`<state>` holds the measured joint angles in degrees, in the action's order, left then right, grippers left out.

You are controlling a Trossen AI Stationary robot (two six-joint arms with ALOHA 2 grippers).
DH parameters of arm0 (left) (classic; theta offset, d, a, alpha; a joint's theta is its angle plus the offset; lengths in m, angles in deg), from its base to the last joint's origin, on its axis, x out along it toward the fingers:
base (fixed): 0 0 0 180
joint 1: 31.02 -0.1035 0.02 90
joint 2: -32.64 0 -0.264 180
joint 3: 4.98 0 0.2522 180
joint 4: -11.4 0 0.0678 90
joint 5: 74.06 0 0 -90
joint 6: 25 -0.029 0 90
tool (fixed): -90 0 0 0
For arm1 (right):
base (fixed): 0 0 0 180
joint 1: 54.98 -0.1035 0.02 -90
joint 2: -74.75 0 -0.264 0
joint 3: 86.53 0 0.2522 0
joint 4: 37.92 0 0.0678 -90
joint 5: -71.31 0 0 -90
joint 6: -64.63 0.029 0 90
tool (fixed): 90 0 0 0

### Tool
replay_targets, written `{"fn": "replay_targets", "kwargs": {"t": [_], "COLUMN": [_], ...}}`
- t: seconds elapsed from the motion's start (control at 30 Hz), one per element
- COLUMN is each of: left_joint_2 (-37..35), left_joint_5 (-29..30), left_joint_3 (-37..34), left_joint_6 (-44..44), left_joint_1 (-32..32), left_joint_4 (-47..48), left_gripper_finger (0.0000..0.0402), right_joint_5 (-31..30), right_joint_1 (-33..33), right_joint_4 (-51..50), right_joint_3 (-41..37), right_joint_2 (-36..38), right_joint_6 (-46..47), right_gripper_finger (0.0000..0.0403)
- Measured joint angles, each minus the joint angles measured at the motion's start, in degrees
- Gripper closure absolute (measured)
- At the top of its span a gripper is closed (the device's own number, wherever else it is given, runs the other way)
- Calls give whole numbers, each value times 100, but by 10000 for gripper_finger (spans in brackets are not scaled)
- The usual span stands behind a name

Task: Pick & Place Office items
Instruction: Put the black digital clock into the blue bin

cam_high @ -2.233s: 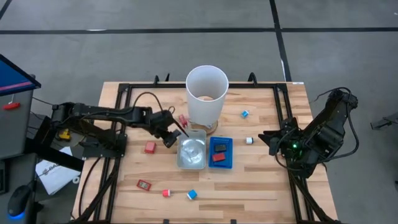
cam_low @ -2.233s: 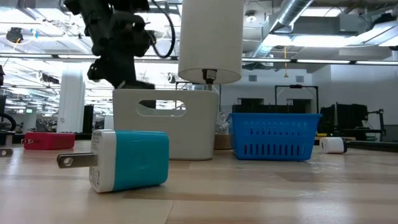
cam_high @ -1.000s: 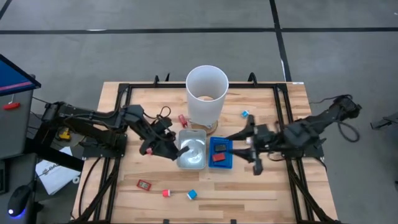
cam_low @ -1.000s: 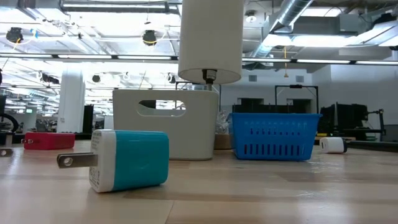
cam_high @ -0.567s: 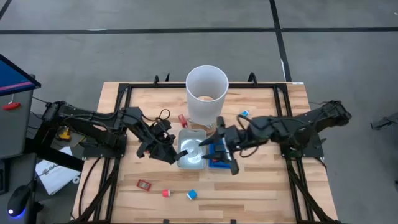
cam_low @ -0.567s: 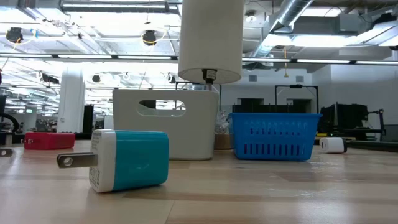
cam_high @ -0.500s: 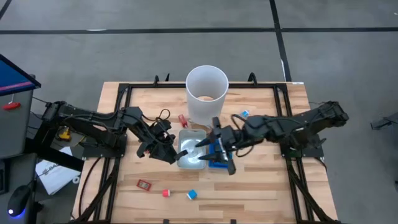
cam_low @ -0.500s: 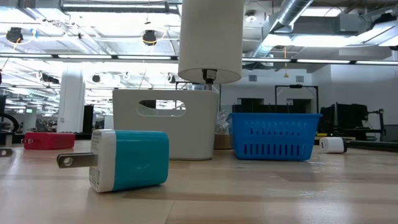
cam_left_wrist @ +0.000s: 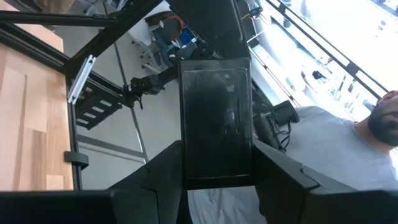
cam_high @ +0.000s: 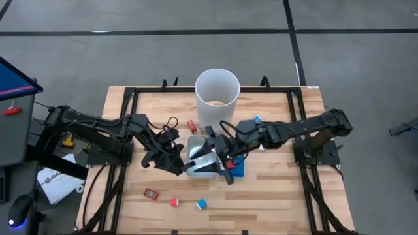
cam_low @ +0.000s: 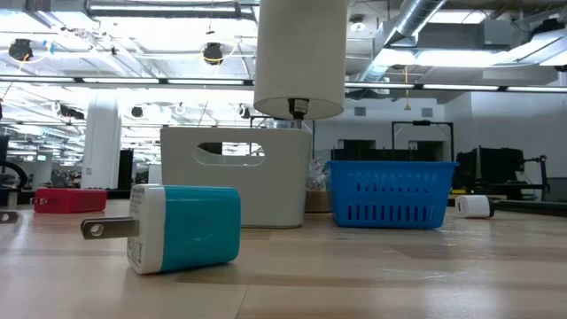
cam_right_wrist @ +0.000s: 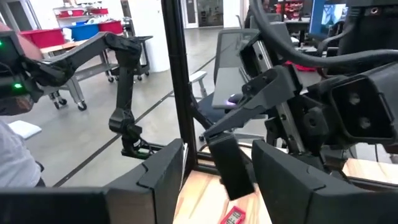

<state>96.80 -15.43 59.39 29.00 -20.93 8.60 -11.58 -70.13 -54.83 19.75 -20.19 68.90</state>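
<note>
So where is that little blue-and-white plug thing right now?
In the high view the teal charger plug lies at the table's front edge, right of a small red piece, clear of both arms.

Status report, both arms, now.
Left gripper part open, empty, beside clear tray. Right gripper open above tray, facing the left gripper. Red item, blue block loose on table.

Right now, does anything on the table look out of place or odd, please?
The left gripper, holding nothing, and the right gripper meet nose to nose over the clear tray: oddly crowded. Nothing looks spilled or damaged.
</note>
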Motion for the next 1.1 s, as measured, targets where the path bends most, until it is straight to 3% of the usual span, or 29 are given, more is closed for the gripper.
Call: {"fn": "replay_targets", "kwargs": {"t": [0.83, 1.1], "left_joint_2": [2, 2], "left_joint_5": [0, 9], "left_joint_3": [0, 0], "left_joint_6": [-15, -15], "left_joint_1": [-3, -3], "left_joint_4": [-63, -207], "left_gripper_finger": [238, 235], "right_joint_5": [203, 205], "right_joint_1": [142, 142], "right_joint_4": [-111, -113], "right_joint_3": [198, 198], "right_joint_2": [-192, -192], "right_joint_6": [-32, -42], "right_gripper_finger": [220, 266]}}
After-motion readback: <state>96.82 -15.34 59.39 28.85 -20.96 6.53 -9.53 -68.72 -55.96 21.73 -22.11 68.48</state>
